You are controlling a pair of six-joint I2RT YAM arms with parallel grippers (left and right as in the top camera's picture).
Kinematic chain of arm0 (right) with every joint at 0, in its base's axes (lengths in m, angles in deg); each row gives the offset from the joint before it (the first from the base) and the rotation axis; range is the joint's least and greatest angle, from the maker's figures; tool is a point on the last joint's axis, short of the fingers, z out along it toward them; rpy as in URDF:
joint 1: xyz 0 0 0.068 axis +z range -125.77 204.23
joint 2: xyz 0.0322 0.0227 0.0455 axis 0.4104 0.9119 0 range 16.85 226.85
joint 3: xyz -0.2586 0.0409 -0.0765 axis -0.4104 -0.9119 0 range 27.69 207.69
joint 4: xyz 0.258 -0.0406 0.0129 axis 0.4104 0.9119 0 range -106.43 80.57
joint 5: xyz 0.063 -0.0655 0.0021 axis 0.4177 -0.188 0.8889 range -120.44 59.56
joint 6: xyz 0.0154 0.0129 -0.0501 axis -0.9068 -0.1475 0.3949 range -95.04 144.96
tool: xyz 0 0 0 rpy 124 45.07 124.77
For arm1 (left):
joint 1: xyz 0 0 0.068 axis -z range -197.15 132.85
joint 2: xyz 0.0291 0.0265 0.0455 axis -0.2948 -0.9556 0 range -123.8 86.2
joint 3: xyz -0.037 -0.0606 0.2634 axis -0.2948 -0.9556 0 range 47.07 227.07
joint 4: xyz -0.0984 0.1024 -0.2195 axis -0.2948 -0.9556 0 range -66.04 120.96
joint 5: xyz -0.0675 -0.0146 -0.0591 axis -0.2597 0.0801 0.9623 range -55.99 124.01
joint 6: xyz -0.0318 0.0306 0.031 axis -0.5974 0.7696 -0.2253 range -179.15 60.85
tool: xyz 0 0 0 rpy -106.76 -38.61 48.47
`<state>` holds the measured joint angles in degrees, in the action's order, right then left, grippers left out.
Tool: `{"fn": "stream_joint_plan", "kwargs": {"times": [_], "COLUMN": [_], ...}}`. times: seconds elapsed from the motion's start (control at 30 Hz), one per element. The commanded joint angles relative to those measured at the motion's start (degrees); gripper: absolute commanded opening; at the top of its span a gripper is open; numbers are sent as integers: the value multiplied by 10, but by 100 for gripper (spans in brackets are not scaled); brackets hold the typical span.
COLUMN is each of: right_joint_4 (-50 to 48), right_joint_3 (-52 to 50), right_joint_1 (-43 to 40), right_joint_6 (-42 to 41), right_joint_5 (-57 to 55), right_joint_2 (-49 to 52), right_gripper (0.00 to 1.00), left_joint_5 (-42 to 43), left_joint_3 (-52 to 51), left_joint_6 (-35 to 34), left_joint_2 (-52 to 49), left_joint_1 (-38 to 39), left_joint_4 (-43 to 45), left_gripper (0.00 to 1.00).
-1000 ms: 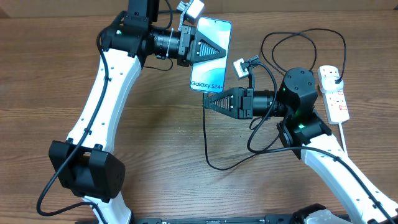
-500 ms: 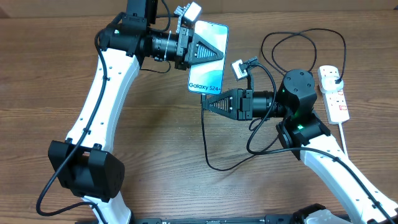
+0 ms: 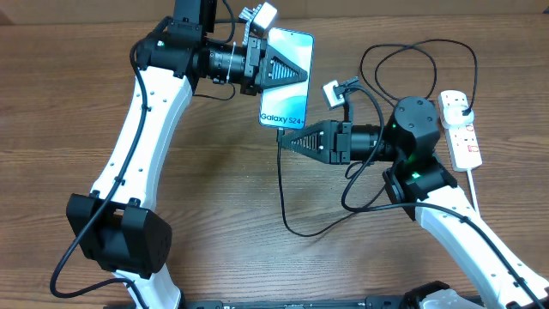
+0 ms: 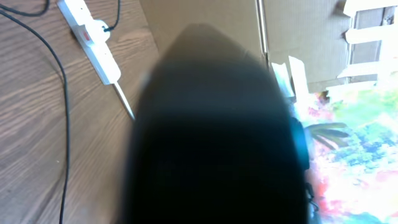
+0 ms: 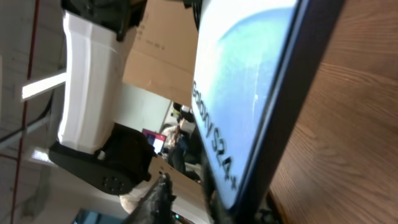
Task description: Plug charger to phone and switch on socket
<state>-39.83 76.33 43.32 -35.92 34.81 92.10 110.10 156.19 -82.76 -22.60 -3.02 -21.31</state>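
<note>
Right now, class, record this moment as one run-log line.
left gripper: shut on slim teal-screen phone | right gripper: at phone's bottom edge, state unclear | thin black charger cable: trails from right gripper | white power strip: untouched

the phone (image 5: 249, 81), pale blue screen and dark edge, close up, slanted across the wooden table (image 5: 354, 155), white arm (image 5: 87, 81) behind

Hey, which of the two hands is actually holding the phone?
The left hand, clamped across the phone screen. The right hand only points its tips at the phone's bottom edge.
</note>
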Motion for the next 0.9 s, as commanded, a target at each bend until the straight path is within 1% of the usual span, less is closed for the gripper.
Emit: {"fn": "stream_joint_plan", "kwargs": {"times": [0.0,0.03,0.1,0.13,0.27,0.37,0.47,0.5,0.6,0.73,0.8,0.87], "right_joint_4": [-20,-20,-17,-16,21,52,54,53,41,16,16,16], "right_joint_3": [20,20,20,20,20,20,20,20,20,20,20,20], "right_joint_1": [-34,-37,-43,-45,-57,-61,-61,-61,-61,-61,-61,-60], "right_joint_6": [14,20,32,38,76,89,89,89,89,88,89,89], "right_joint_5": [-96,-89,-71,-62,-30,-23,-11,-9,-9,-9,-8,-4], "right_joint_2": [-4,-4,-4,-4,-4,-4,-4,-4,-4,-4,-4,-4], "right_gripper": [76,89,98,100,100,100,97,93,89,79,70,66], "left_joint_5": [30,30,30,30,35,52,49,43,43,43,42,37], "left_joint_3": [-2,-2,-2,-2,-2,-2,-2,-2,-2,-2,-2,-2], "left_joint_6": [18,18,18,18,27,69,87,87,91,90,90,90], "left_joint_2": [7,7,7,7,7,7,7,7,7,7,7,7], "left_joint_1": [27,27,27,27,28,28,28,28,32,45,53,61], "left_joint_4": [-18,-18,-18,-17,-17,-17,-17,-17,-18,-22,-28,-32], "left_gripper": [4,4,4,4,4,4,4,4,4,4,4,4]}}
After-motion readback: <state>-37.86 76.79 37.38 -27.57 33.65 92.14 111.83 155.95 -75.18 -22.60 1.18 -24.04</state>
